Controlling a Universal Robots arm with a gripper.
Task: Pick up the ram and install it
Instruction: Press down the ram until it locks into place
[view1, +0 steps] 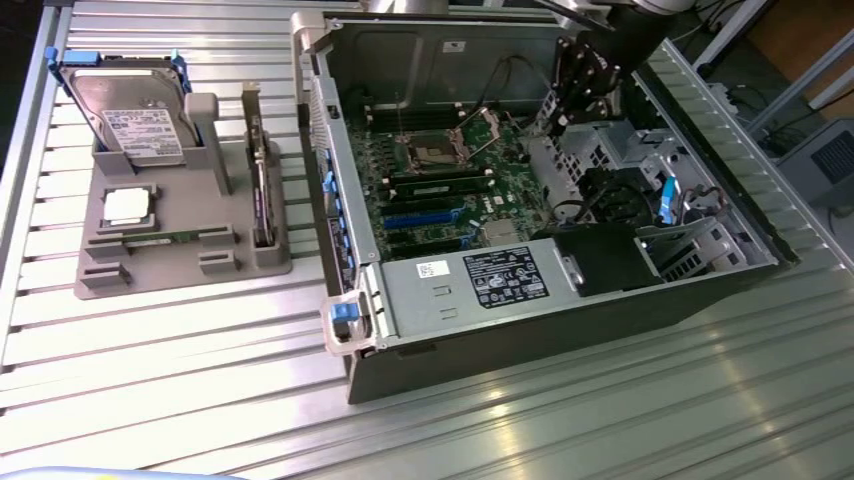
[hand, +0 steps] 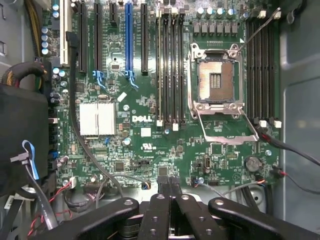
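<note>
A ram stick (view1: 256, 180) stands on edge in the grey fixture (view1: 174, 268) at the exterior view's left. This thin green ram stick (view1: 160, 238) sits between two holders near the fixture's front. My gripper (view1: 577, 105) hangs inside the open computer case (view1: 534, 330), over the far side of the motherboard (view1: 467, 215) and well away from the stick. In the wrist view my gripper (hand: 169, 186) is shut, its black fingers (hand: 161, 192) pressed together with nothing between them. The long black memory slots (hand: 170, 70) lie beside the open processor socket (hand: 216, 80).
On the fixture, a silver hard drive (view1: 127, 115) leans upright and a square processor chip (view1: 127, 205) lies flat. The case holds a power supply (view1: 501, 278), black cables (hand: 75, 125) and a drive cage (view1: 667, 200). Ribbed metal table (view1: 200, 380) surrounds the case.
</note>
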